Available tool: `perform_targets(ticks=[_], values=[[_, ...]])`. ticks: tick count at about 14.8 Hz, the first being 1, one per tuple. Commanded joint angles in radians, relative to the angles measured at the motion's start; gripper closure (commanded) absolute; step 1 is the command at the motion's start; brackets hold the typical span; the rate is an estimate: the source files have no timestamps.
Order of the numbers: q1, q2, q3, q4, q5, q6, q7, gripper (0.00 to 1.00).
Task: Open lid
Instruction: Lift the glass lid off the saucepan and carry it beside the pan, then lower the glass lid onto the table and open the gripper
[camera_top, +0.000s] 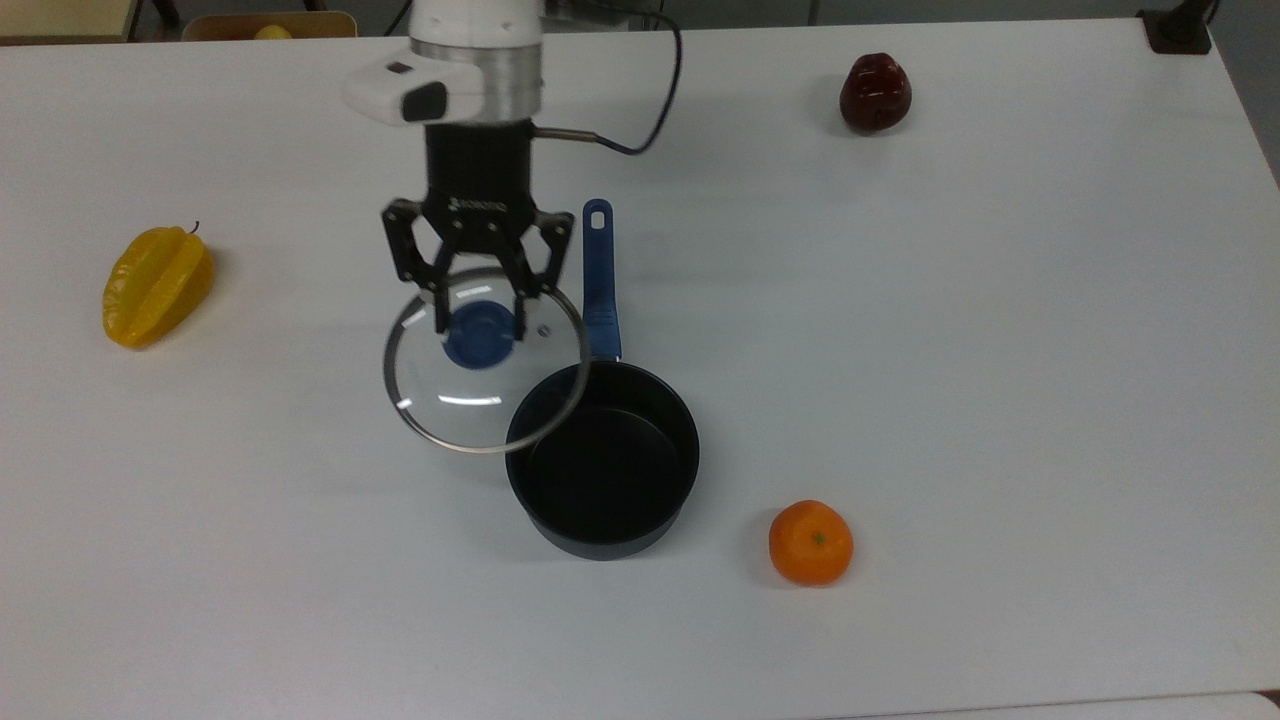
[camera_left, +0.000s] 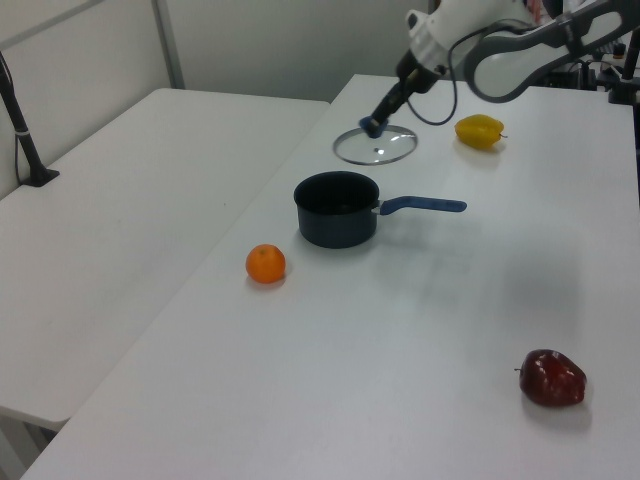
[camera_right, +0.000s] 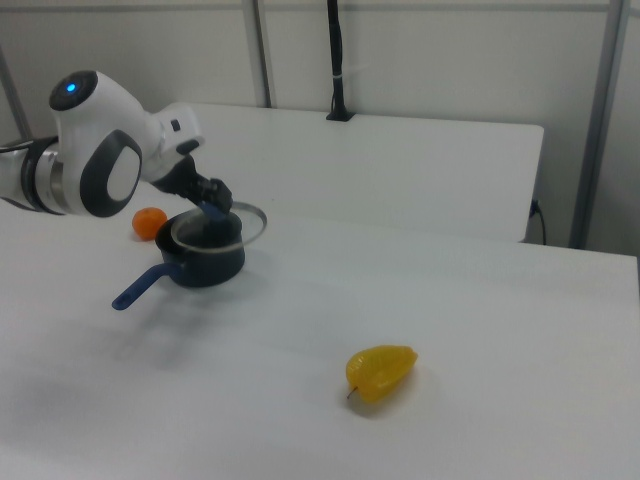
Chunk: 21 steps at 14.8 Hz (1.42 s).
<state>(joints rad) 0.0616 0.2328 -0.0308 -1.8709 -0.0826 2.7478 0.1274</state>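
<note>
The round glass lid (camera_top: 470, 385) with its metal rim hangs in the air, off the pan and toward the top view's left. My gripper (camera_top: 478, 328) is shut on the lid's blue knob (camera_top: 480, 338). The black saucepan (camera_top: 602, 462) stands open on the white table, its long blue handle (camera_top: 598, 275) pointing away toward the arm's base. In the left view the lid (camera_left: 376, 146) is held beyond the pan (camera_left: 338, 208), with the gripper (camera_left: 373, 127) at its knob. The right view has the lid (camera_right: 222, 228) raised above the pan (camera_right: 204, 259).
A yellow starfruit (camera_top: 156, 284) lies at the top view's left. An orange (camera_top: 810, 541) sits near the pan at the top view's lower right. A dark red apple (camera_top: 874, 92) rests at the far right. A cable (camera_top: 640, 100) loops from the wrist.
</note>
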Motion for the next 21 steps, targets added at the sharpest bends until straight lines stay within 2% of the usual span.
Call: perform_targets(ticks=[1,5,9,16,19,21], values=[[-0.063,-0.159,0.002,-0.25,-0.023,-0.014,0.026,0.59],[-0.114,-0.15,0.002,-0.321,-0.023,-0.007,0.017,0.59],[-0.121,-0.103,0.002,-0.323,-0.023,-0.005,0.017,0.59],[-0.12,-0.076,0.002,-0.323,-0.023,-0.022,0.017,0.59],[-0.115,-0.076,0.003,-0.315,-0.023,-0.092,0.015,0.58],[-0.111,-0.072,0.003,-0.315,-0.023,-0.117,0.015,0.53]])
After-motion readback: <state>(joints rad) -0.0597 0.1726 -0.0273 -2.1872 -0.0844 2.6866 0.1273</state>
